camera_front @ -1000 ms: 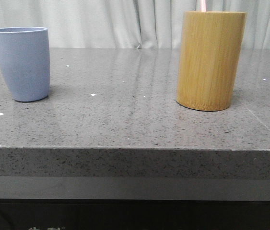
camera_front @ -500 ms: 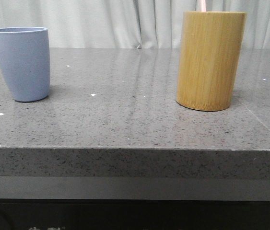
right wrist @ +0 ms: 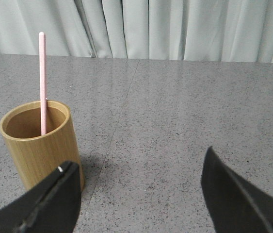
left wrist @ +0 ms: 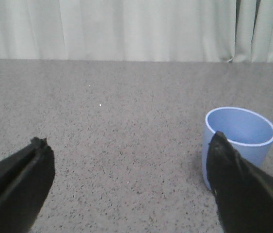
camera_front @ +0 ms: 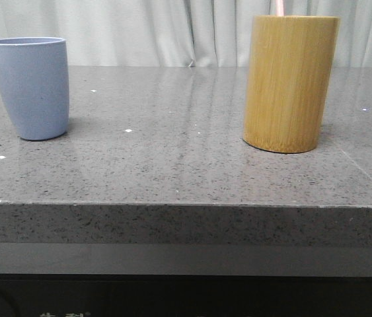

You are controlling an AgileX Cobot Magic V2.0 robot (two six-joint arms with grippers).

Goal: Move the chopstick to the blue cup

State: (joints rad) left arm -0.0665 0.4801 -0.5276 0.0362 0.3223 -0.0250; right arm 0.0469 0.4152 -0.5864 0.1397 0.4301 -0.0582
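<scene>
Pink chopstick upright in bamboo holder, right of frame. Blue cup far left. Left gripper and right gripper both spread wide, holding nothing.

Not much of the robot is seen, tbh. The left gripper is made up of two matte black fingers, wedge-shaped and narrowed toward blunt tips. The right gripper is built the same, and a tiny white speck is spotted on one finger.

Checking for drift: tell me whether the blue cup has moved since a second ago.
No. The blue cup sits at the same spot on the table's left side.
</scene>
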